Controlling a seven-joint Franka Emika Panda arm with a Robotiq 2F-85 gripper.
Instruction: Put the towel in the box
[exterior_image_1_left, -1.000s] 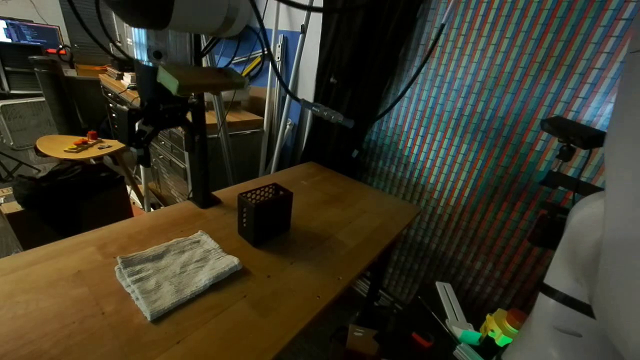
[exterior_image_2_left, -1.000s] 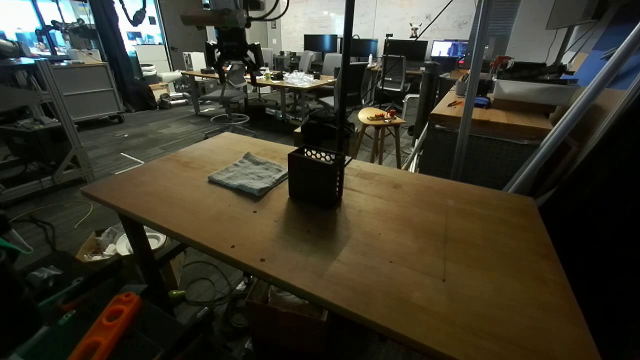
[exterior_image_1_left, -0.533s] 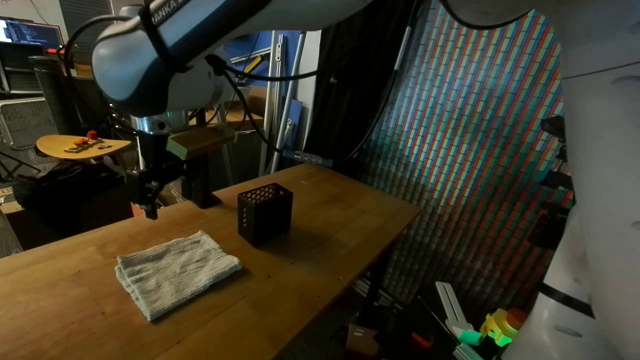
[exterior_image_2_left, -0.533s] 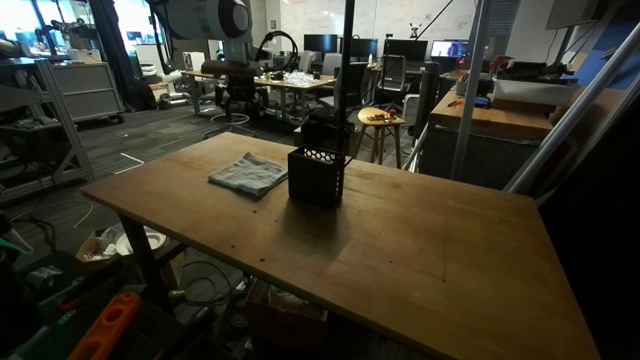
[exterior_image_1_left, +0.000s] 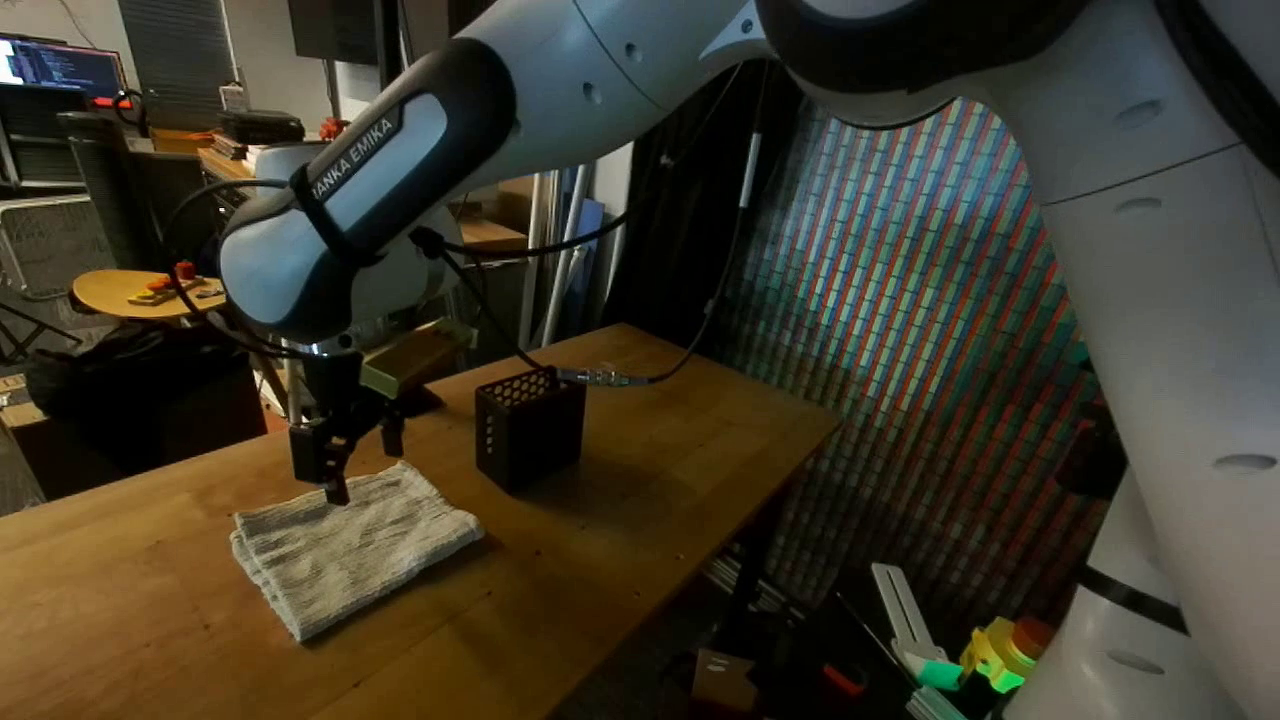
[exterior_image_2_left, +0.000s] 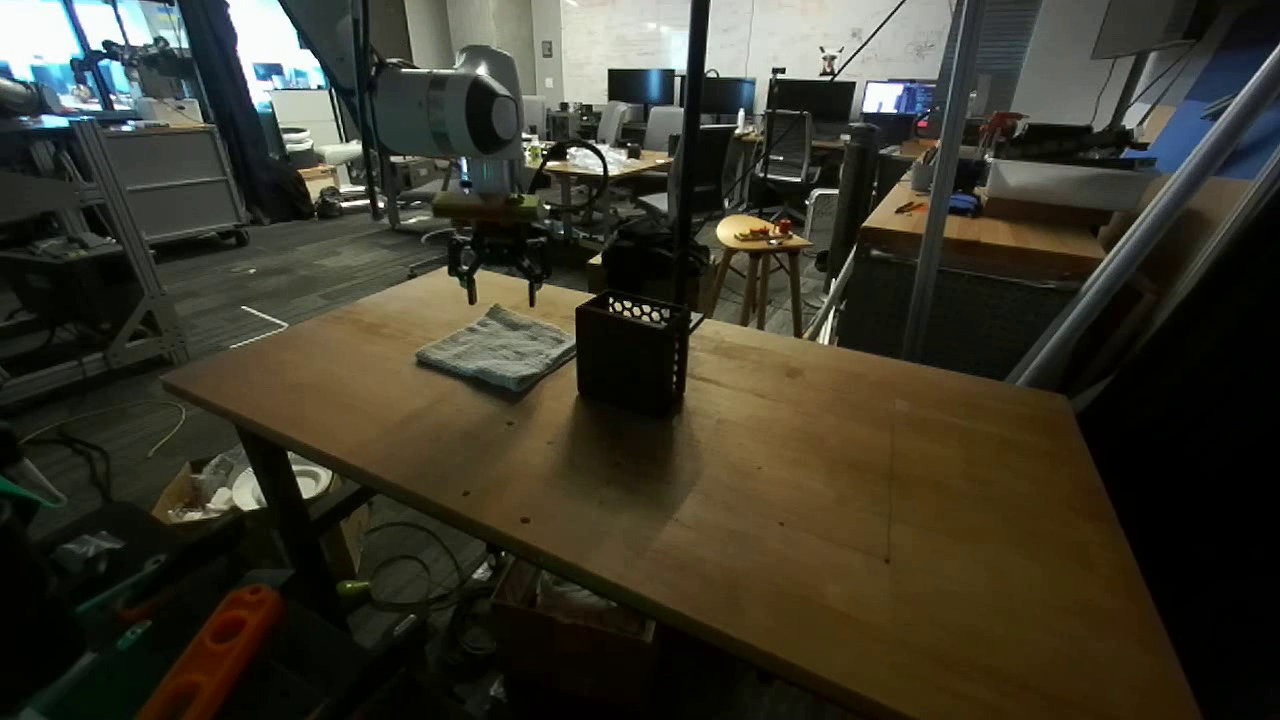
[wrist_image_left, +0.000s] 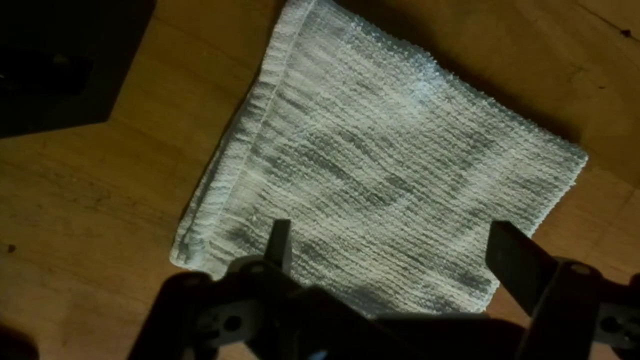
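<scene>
A folded grey-white towel (exterior_image_1_left: 370, 560) lies flat on the wooden table in both exterior views (exterior_image_2_left: 500, 350) and fills the middle of the wrist view (wrist_image_left: 375, 150). A black open-topped box (exterior_image_1_left: 530, 435) with hexagonal holes stands upright beside the towel; it also shows in an exterior view (exterior_image_2_left: 630, 360). Its dark side, cut off, shows at the upper left of the wrist view (wrist_image_left: 110, 45). My gripper (exterior_image_1_left: 366, 470) is open and empty above the towel's far edge, seen also in an exterior view (exterior_image_2_left: 502, 298). In the wrist view its fingers (wrist_image_left: 390, 225) are spread wide over the towel.
The wooden table (exterior_image_2_left: 800, 480) bears the towel and box. A black post (exterior_image_2_left: 692, 170) stands at its back edge near the box. The arm's hanging cable (exterior_image_1_left: 605, 377) passes by the box's top in that exterior view. A stool (exterior_image_2_left: 765, 238) stands beyond.
The arm has come down from high up, and my gripper has lowered from above the background to over the towel's edge. The towel and box have not moved.
</scene>
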